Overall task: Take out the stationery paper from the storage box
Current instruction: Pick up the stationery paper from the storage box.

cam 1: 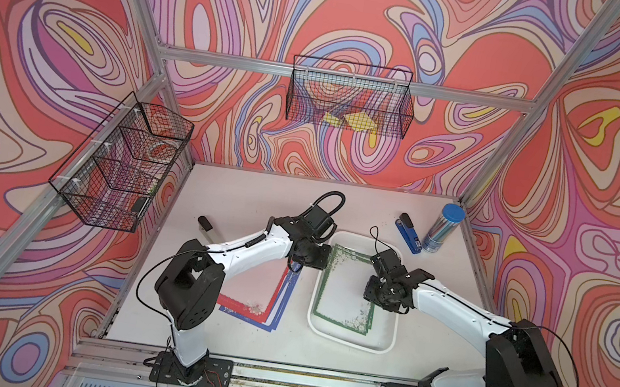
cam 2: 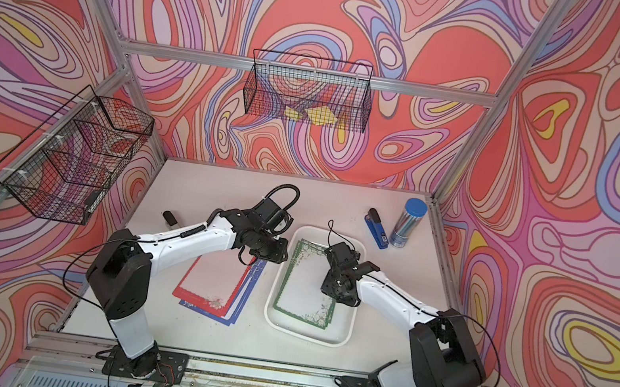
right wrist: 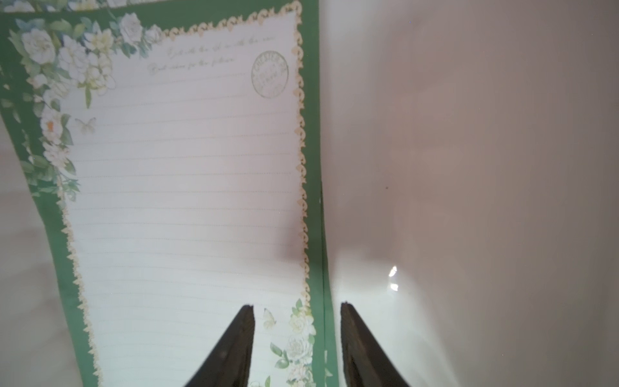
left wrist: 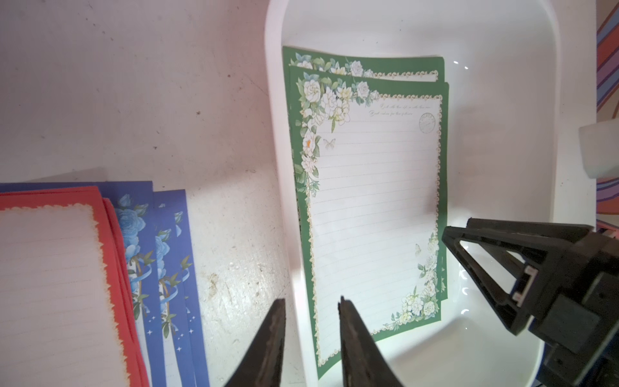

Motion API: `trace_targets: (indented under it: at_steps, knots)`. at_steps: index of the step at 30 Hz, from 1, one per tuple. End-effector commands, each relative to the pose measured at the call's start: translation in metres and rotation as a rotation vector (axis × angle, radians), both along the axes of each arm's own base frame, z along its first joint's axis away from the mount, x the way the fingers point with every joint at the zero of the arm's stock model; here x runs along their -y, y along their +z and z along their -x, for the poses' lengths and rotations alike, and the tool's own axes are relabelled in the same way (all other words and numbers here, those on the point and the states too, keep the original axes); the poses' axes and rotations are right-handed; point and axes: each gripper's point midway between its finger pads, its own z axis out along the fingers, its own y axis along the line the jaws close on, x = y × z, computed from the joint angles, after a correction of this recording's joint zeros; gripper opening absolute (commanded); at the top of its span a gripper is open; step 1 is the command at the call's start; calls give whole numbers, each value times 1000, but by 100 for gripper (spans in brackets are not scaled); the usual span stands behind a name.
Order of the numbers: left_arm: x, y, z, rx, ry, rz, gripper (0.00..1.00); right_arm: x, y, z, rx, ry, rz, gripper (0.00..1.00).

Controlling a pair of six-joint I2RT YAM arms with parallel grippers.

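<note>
The white storage box [cam 1: 344, 343] [cam 2: 303, 335] lies right of the table's middle. Green-bordered stationery paper [cam 1: 343, 295] [cam 2: 304, 289] [left wrist: 375, 187] [right wrist: 184, 187] lies inside it, at least two sheets slightly offset. More sheets with red borders [left wrist: 50, 284] and blue borders [left wrist: 147, 251] are stacked on the table left of the box [cam 1: 255, 294]. My left gripper [left wrist: 313, 301] [cam 1: 311, 259] hovers open over the box's left rim [left wrist: 274, 134], one finger on each side of it. My right gripper [right wrist: 298, 305] [cam 1: 381, 292] stands open low in the box, with the green sheets' right edge between its fingers.
A blue stapler [cam 1: 408, 234] and a tube with a blue lid [cam 1: 442, 229] stand behind the box at the back right. A black-handled tool [cam 1: 207, 227] lies at the left. Wire baskets hang on the back wall [cam 1: 350, 96] and the left wall [cam 1: 121, 162].
</note>
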Motion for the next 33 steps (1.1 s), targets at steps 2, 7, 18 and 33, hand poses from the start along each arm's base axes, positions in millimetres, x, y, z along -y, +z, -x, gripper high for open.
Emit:
trace_targets:
  at_steps: [2,7,18,33]
  knots:
    - [-6,-12,5,-46,16,-25,31,-3,-8,3,-20,6,-13,42]
    - [-3,-19,7,-67,11,-16,29,-6,-16,4,-31,5,-24,40]
    - [-3,-33,11,-103,3,-30,28,-4,-31,9,-59,-5,-23,43]
    - [-4,-41,12,-119,7,-39,14,-11,-25,7,-34,4,-66,35]
